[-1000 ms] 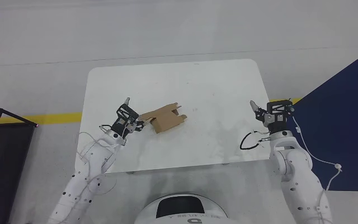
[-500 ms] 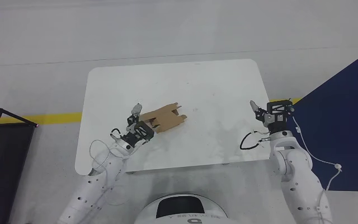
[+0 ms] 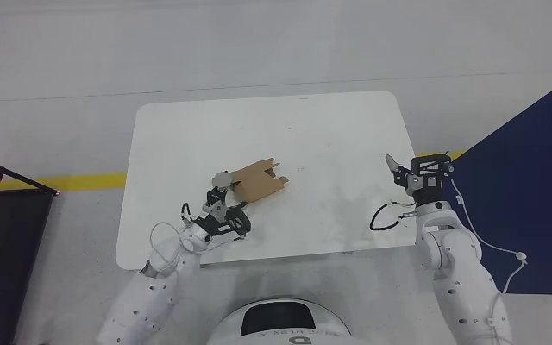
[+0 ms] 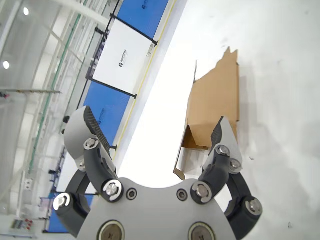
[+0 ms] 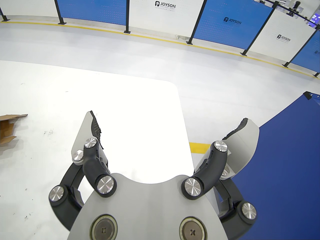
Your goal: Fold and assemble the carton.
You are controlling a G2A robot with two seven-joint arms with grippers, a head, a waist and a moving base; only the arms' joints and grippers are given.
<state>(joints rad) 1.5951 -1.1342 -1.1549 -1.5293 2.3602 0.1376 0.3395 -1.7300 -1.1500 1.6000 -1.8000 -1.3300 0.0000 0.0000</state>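
- The carton (image 3: 259, 180) is brown cardboard. It lies on the white counter (image 3: 345, 129), a bit left of the middle.
- It is not a proper box yet. The end near the robot gapes open, and loose flaps stick out at both ends.
- The left claw (image 4: 152, 118) is at that open near end. Its two fingers are spread wide apart and hold nothing.
- One of its fingers is right by the edge of the carton's open end. I cannot tell if it touches.
- The right claw (image 5: 167, 119) is by the right edge of the counter, well apart from the carton. Its fingers are spread wide too, and it holds nothing.
- I think the step in hand is getting a grip on the open end, so that a flap can be folded in. The folding looks like it has hardly begun.
- For the next move, the left claw needs to go in a little closer. One wall or flap should sit between its fingers before it squeezes.
- It should squeeze gently. Thin cardboard bends easily, and a light carton may slide on the smooth counter.
- The right claw would likely have to come over and hold the far end steady.
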